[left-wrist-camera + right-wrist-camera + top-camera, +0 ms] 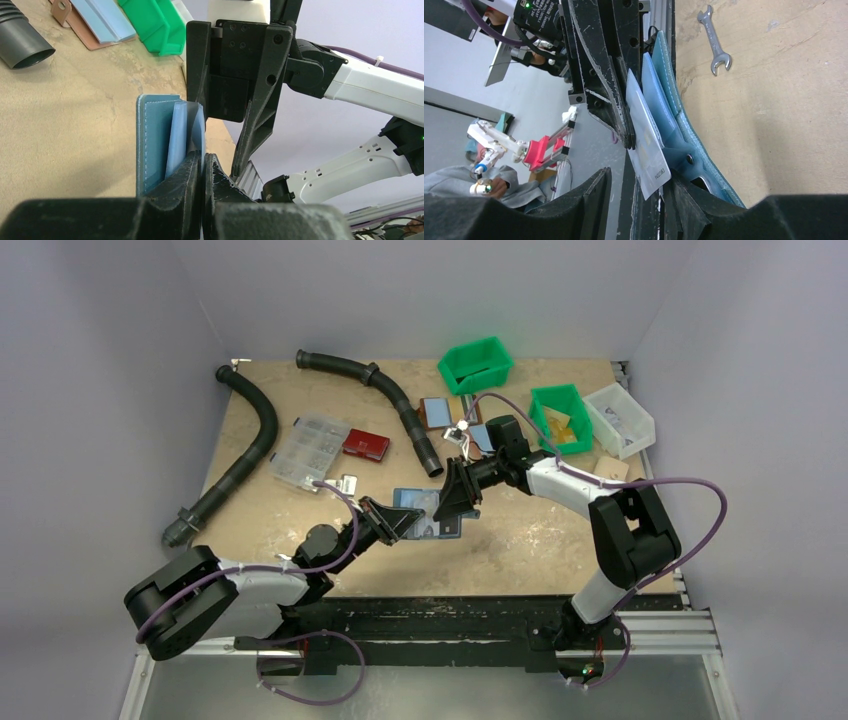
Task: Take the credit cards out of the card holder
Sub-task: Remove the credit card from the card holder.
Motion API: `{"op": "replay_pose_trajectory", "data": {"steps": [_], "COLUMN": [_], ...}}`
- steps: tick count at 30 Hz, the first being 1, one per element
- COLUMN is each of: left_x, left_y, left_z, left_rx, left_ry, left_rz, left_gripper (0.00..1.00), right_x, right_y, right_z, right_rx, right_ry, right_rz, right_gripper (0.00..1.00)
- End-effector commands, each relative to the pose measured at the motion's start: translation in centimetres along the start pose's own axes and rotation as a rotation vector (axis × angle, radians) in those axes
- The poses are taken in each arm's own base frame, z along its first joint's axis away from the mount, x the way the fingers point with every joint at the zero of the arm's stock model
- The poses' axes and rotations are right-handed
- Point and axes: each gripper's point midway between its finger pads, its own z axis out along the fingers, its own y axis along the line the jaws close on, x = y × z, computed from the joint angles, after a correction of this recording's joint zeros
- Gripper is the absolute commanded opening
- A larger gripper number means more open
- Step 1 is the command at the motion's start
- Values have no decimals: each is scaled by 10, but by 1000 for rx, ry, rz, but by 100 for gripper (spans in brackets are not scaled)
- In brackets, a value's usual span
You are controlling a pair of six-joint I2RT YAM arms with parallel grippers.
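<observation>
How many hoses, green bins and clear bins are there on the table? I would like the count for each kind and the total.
Black hoses: 2
Green bins: 2
Clear bin: 1
Total: 5

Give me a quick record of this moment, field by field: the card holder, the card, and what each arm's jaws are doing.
card holder: teal blue, open, between the two grippers
card: white, partly out of a light-blue pocket
left gripper: jaws shut on the card holder's edge
right gripper: jaws open, one on either side of the card
progress: card not yet free of the holder
</observation>
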Motion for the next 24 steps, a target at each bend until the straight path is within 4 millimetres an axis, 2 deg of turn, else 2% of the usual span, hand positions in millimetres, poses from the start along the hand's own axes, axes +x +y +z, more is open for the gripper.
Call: {"op": "replay_pose_trajectory", "data": {"steps": [1,11,13,19,21,24], "left_x": [-24,-21,-21,-21,-20,-19], "left_y": [-40,-35,-34,-30,-28,-25], "left_z": [5,6,6,4,2,2], "left_rx": [136,129,125,109,98,82], "left_ry": [-85,-85,-87,-91,-88,-83], "left_rz": [-18,-26,-26,-36,-45,-52], "left_gripper": [0,0,0,0,1,16], "right_x": [-5,-4,-4,-4,-5,-5], "right_y": [8,5,5,3,2,1], "right_z": [-2,-1,-1,-1,-2,-2], "right_rx": [-28,-34,-32,-28,-26,-24], "right_ry": [-7,-5,-6,-7,-9,-11], "right_rz": [-49,-37,-35,-29,-29,-27], "right_gripper": [49,38,32,5,0,0]}}
